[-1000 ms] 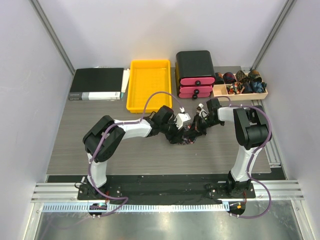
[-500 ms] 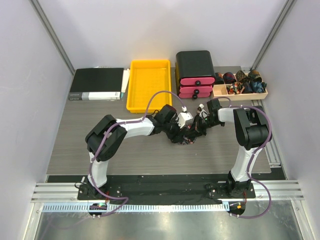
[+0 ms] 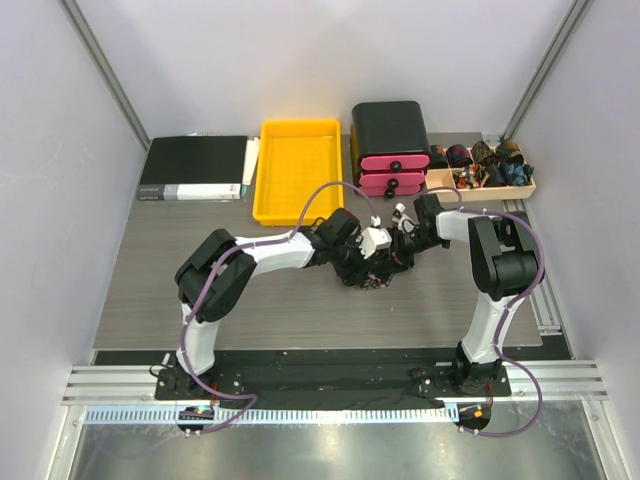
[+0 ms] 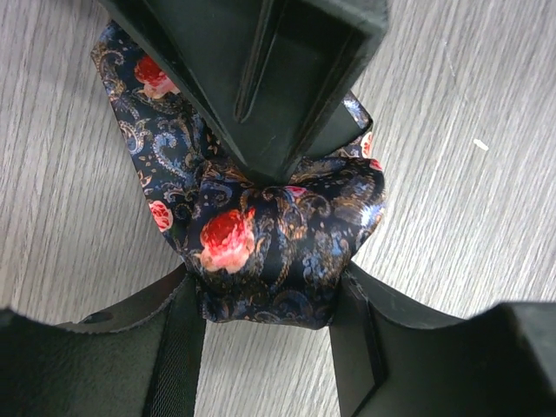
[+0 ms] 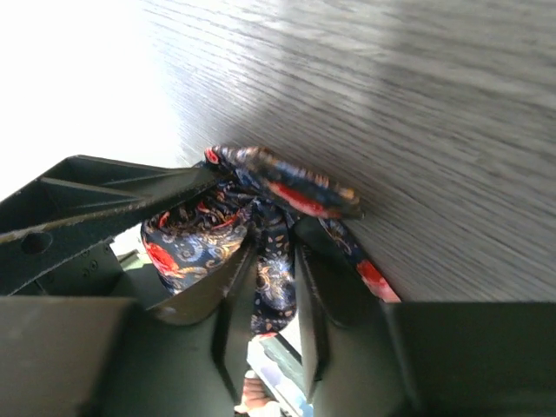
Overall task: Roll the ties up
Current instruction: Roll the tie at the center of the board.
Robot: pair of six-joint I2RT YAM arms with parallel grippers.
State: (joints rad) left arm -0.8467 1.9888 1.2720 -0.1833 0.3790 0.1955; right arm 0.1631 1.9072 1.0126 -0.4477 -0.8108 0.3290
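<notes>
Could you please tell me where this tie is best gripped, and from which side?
Probably across the bunched roll of the tie, coming from above with fingers straddling its flanks: that wad stands thick off the table, while the tail lies flat.

You work on a grey wood-grain table [image 3: 150, 290]. Along its far edge, from left to right, you find a black binder [image 3: 195, 168] lying flat, a yellow tray [image 3: 298, 125], a black drawer unit [image 3: 390, 130] with pink drawer fronts, and a wooden box [image 3: 480, 192] holding rolled fabric. Near the table's centre, one dark patterned tie [image 3: 375, 272] lies bunched on the surface.
</notes>
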